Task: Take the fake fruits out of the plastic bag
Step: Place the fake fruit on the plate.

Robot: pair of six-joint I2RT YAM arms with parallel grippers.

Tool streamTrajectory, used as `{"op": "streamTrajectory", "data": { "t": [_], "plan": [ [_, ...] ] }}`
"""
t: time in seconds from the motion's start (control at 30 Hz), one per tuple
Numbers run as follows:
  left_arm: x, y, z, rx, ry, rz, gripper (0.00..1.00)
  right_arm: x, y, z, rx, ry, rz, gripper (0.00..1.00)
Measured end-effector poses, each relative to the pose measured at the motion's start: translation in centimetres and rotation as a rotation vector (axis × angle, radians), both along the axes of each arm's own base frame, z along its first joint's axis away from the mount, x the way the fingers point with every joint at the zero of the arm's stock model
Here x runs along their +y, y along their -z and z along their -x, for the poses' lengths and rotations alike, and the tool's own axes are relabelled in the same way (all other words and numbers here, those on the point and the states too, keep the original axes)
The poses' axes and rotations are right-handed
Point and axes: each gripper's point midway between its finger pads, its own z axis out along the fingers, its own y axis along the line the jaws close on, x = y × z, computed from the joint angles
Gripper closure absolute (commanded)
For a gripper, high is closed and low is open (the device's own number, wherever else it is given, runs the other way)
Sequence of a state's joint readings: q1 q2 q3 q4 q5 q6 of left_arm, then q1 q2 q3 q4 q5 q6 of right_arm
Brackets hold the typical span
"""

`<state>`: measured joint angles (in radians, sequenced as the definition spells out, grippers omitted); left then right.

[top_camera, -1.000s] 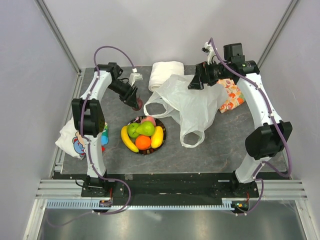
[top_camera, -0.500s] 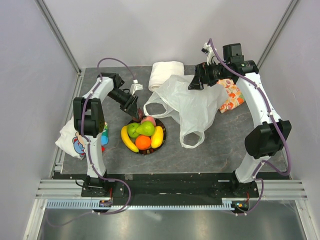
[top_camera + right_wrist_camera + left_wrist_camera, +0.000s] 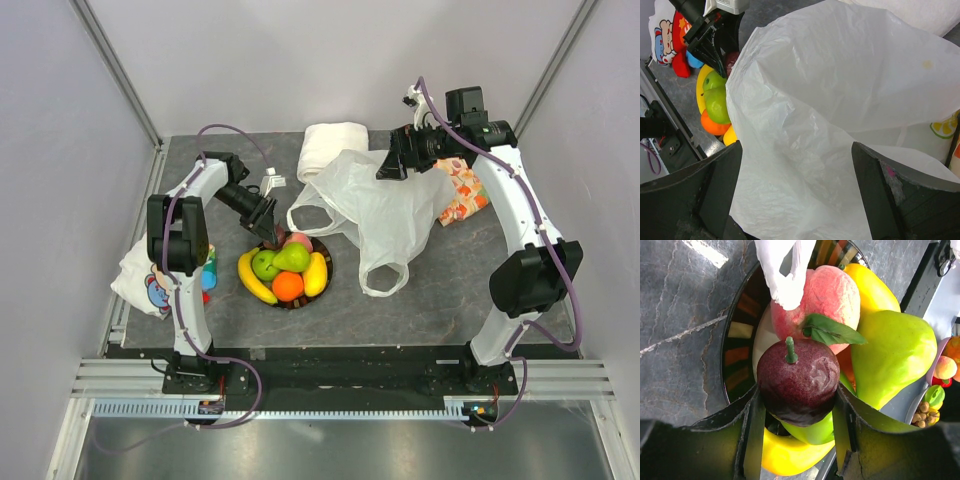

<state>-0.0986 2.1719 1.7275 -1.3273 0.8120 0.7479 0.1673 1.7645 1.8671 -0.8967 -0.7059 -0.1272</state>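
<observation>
The left gripper (image 3: 797,400) is clamped on a dark red fruit (image 3: 805,367), one finger pressed to each side, with the stem facing the wrist camera. Just under it is the plate (image 3: 735,350), which carries the other fruits. A peach (image 3: 832,290) lies right beyond the fingertips. A pear (image 3: 890,360) is to one side of them, and an apple (image 3: 810,432) and a banana (image 3: 787,457) are beneath the fingers. Another yellow fruit (image 3: 870,280) lies past the pear. From the top view the orange (image 3: 288,286) sits on the side of the pile away from this gripper. The held fruit touches the pile.

One loop (image 3: 785,270) of the bag (image 3: 840,125) lies over the peach, just ahead of the left fingertips.

The right gripper (image 3: 800,200) has its fingers (image 3: 715,190) spread wide and grips nothing. The bag's crinkled white film fills the gap between them and spreads out ahead. The top view shows this gripper at the bag's far edge, well apart from the plate.
</observation>
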Motion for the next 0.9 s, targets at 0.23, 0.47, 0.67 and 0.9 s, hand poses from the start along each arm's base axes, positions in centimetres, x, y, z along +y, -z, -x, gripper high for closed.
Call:
{"op": "streamTrajectory", "data": {
  "t": [0.23, 0.47, 0.67, 0.9],
  "plan": [
    [-0.09, -0.03, -0.40, -0.008, -0.015, -0.002, 0.48, 0.01, -0.01, 0.00, 0.000, 0.000, 0.000, 0.02],
    [-0.27, -0.09, -0.71, -0.018, -0.020, -0.002, 0.36, 0.01, 0.00, 0.00, 0.000, 0.000, 0.000, 0.02],
    [-0.23, -0.14, -0.73, -0.020, -0.021, -0.006, 0.28, 0.01, -0.01, 0.00, 0.000, 0.000, 0.000, 0.02],
    [-0.17, -0.49, -0.69, -0.027, -0.020, -0.010, 0.23, 0.01, -0.01, 0.00, 0.000, 0.000, -0.001, 0.02]
  ]
}}
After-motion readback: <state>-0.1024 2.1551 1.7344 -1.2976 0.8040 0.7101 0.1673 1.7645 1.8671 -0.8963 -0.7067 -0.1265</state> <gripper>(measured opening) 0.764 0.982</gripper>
